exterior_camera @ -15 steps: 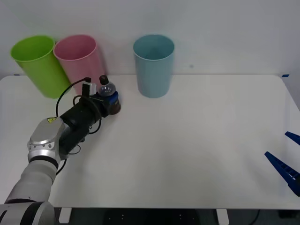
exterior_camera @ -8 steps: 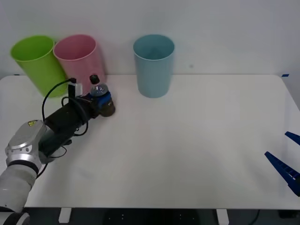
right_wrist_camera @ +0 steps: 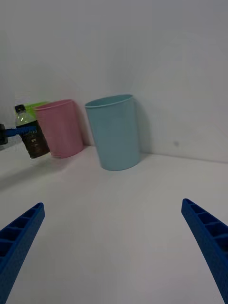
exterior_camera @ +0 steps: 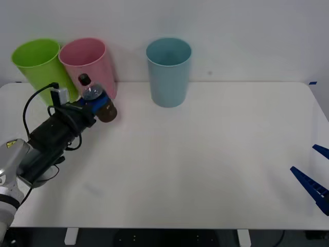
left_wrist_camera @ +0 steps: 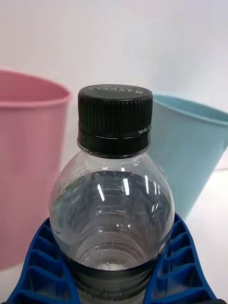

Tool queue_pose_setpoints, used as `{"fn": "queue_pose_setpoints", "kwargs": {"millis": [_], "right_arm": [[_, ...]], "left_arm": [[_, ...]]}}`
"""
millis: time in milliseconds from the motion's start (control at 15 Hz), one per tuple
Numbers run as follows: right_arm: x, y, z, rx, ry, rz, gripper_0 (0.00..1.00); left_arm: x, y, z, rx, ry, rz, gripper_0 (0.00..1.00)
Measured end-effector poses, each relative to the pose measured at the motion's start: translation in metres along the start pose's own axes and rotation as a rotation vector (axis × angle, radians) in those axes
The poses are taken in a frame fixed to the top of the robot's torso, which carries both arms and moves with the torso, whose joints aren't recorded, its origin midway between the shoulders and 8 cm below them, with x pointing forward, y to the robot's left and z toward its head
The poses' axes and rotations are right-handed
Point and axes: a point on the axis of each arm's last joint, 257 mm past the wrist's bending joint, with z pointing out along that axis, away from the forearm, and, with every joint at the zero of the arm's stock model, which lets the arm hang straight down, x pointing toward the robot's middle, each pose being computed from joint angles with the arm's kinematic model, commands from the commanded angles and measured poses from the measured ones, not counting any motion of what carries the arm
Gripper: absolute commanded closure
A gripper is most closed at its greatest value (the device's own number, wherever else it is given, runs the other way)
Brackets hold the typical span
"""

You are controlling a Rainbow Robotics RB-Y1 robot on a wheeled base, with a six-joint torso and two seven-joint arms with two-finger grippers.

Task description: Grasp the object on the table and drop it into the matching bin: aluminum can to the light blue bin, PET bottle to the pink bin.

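The left hand (exterior_camera: pixel 96 103) was clamped on the bottle (exterior_camera: pixel 96 101), its blue fingers (left_wrist_camera: pixel 40 266) pressed against both sides of the clear shoulder below the black cap. It held the bottle tilted, lifted off the white bench (exterior_camera: pixel 205 154), just in front of the pink bin (exterior_camera: pixel 88 64) and below its rim. The light blue bin (exterior_camera: pixel 168 71) stood well apart to the right. The right hand (right_wrist_camera: pixel 114 247) hung wide open, holding nothing, over the bench's near right corner

White table (exterior_camera: pixel 205 154) bears pink bin (exterior_camera: pixel 87 62), light blue bin (exterior_camera: pixel 168 72).
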Motion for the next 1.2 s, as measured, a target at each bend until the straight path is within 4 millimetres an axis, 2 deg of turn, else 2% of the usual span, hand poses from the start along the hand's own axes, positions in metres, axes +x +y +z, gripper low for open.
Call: {"fn": "queue_pose_setpoints", "kwargs": {"millis": [400,933,1200], "right_arm": [[0.000,0.000,0.000,0.000,0.000,0.000,0.00],[0.000,0.000,0.000,0.000,0.000,0.000,0.00],[0.000,0.000,0.000,0.000,0.000,0.000,0.00]], "left_arm": [[-0.041,0.008,-0.015,-0.043,-0.071,-0.023,1.00],[-0.109,-0.019,-0.017,0.033,-0.184,-0.133,1.00],[-0.148,-0.022,-0.004,0.024,-0.248,-0.148,1.00]]}}
